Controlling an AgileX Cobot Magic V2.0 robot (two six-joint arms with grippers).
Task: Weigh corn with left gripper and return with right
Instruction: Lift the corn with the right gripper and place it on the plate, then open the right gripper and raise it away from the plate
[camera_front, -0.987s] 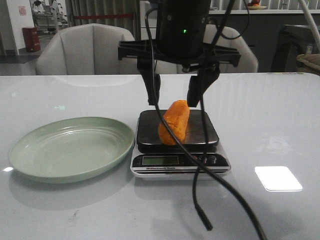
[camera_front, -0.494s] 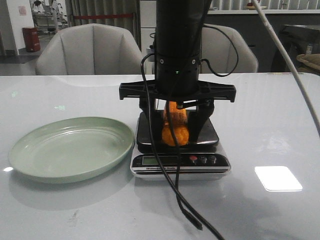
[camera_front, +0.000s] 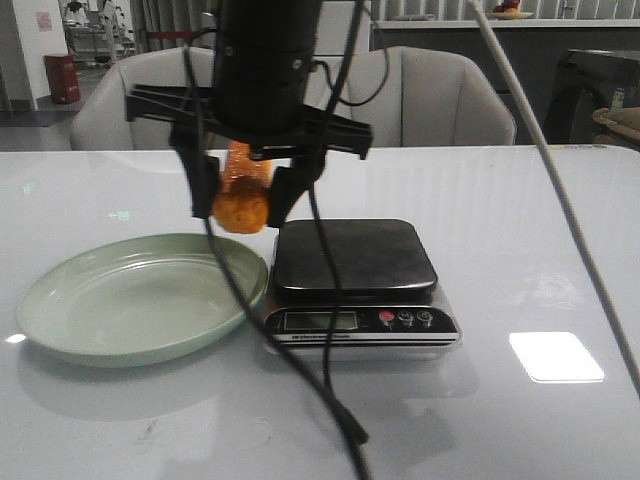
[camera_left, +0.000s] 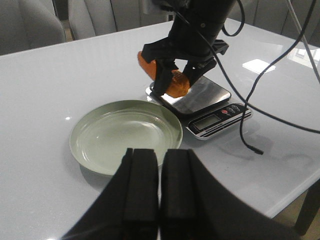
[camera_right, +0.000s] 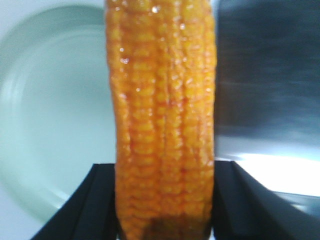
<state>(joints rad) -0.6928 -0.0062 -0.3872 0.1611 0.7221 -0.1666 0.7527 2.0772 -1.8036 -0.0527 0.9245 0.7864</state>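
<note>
The right tool (camera_front: 243, 205) has the corn (camera_front: 242, 190) tight between its two black fingers (camera_front: 198, 185). Half a second ago the corn was down on the scale (camera_front: 355, 275), with the tool closed around it. Now the corn is up in the air. It has moved off the scale, toward the left side of the bench (camera_front: 540, 240). It hangs over the gap between the scale and the plate (camera_front: 140, 295), just past the plate's right rim. It touches neither of them.

The corn points mostly front to back. In the right wrist view the corn (camera_right: 162, 125) fills the middle, with a black finger (camera_right: 95, 205) on each side of its lower end. The plate (camera_right: 50, 115) shows on one side behind it and the dark scale top (camera_right: 270, 75) on the other.

The scale top is bare now. A second ago the corn lay on it and the tool was open above it. The scale and the plate sit in the same spots as before, near the front edge of the bench, the plate to the left.

The left tool (camera_left: 160, 185) is pulled back over the front left part of the bench. Its two fingers (camera_left: 140, 185) are pressed together with nothing between them. From there the plate (camera_left: 125, 135) lies ahead, and the corn (camera_left: 170, 80) hangs in the right tool (camera_left: 177, 75) beyond it, next to the scale (camera_left: 210, 105).

Black cables (camera_front: 320, 330) hang down from the right arm in front of the scale.
</note>
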